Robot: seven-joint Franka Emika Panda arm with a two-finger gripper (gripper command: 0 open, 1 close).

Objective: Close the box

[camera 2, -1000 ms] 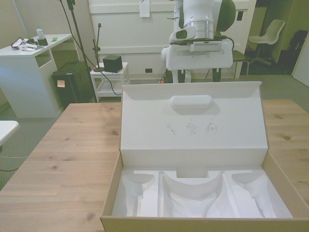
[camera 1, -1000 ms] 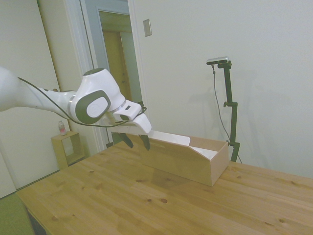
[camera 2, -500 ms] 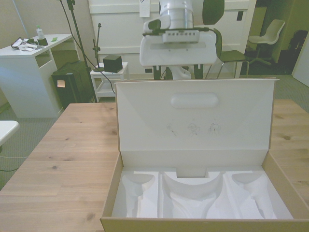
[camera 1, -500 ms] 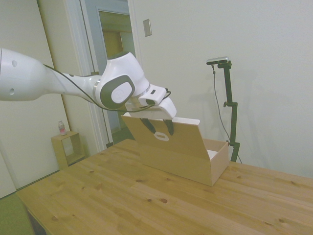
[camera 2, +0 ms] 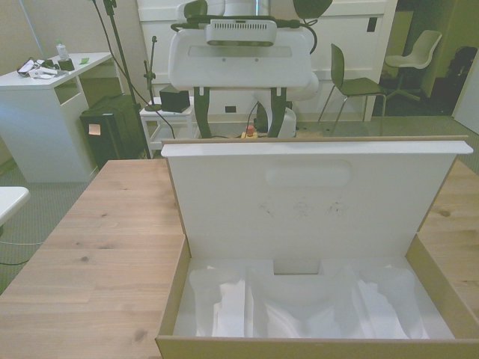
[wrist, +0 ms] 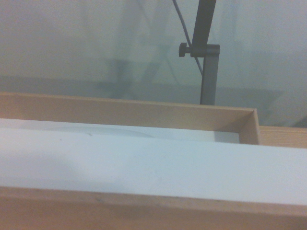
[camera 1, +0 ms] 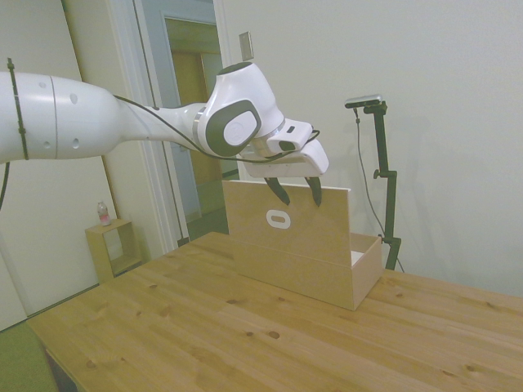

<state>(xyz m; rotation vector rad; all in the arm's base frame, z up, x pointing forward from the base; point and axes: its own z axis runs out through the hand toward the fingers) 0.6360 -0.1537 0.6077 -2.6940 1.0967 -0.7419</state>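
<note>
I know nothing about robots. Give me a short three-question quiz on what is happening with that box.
1. True or false: the lid of the box already lies flat and shut.
2. Where is the hand? A) behind the lid's top edge B) resting on the table C) inside the box
3. Fill in: the moulded insert inside the box is ____ in colour.

Key
1. False: the lid stands about upright.
2. A: its dark fingers hang spread apart at the lid's top edge.
3. White.
</note>
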